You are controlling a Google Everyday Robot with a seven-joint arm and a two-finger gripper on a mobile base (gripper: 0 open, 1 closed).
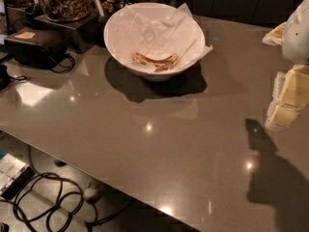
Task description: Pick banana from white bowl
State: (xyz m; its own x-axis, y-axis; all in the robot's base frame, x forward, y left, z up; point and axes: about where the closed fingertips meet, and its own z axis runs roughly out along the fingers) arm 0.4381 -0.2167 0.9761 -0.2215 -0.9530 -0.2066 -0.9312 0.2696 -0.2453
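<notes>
My gripper [288, 100] hangs at the right edge of the view, above the right side of the table [169, 144] and well apart from the bowl [159, 74]. Only its pale yellow end and a white part of the arm above it show; the rest is cut off by the frame. It is open, and it seems to hold nothing, though part of it is out of sight. Its dark shadow [270, 178] falls on the table below it, toward the near right corner.

The banana [155, 60] lies in the bottom of the bowl, curved, with its ends turned up, yellow-brown with darker patches. It rests on the crumpled white paper [159, 30] that lines the bowl. One corner of the paper sticks out over the rim at the back right, and another hangs over the right side.

The bowl stands upright toward the back of the table, left of the middle, and throws a dark shadow [145, 87] on the table in front of it. The table top is grey-brown and glossy, with small spots of reflected light.

Behind and to the left of the bowl, a glass jar [63, 1] of nuts stands on a dark stand [72, 29]. Left of that lies a black box [36, 47] with a thin cable beside it. Below the near table edge, black cables [48, 202] loop on the floor.
</notes>
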